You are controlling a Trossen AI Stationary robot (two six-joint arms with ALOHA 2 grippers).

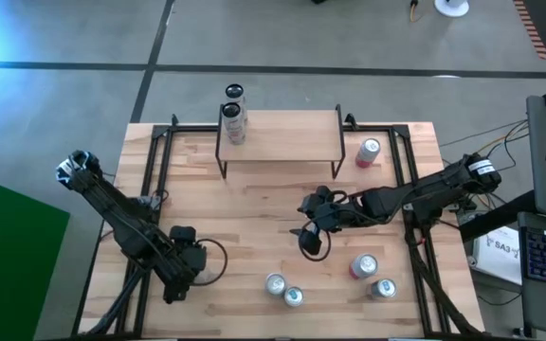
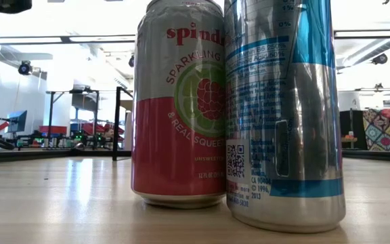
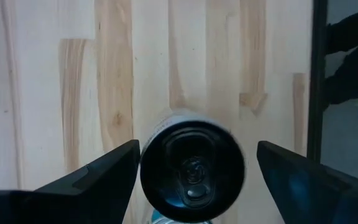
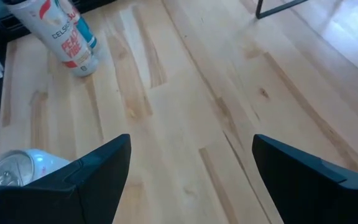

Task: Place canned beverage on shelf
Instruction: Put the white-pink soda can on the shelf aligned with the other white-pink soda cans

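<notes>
A: Item one, the task's thing?
B: Can (image 1: 233, 123), upright, on the shelf (image 1: 282, 135), at the board's 9 o'clock end. A second can (image 1: 234, 92) stands at its 12 o'clock; whether on the shelf or beyond it, cannot tell.

A: Loose cans on the table (image 1: 245, 218)?
B: Red can (image 1: 369, 152) at the shelf's 3 o'clock. Four more at 5 o'clock: red-sided can (image 1: 364, 267), teal can (image 1: 383, 288), silver pair (image 1: 283, 290). All tops closed where visible.

A: Tools?
B: Right gripper (image 1: 309, 240), table centre, fingers spread, holding nothing. Left gripper (image 3: 194, 165), table's 8 o'clock, fingers spread either side of an upright black-topped can (image 3: 191, 172), not touching.
</notes>
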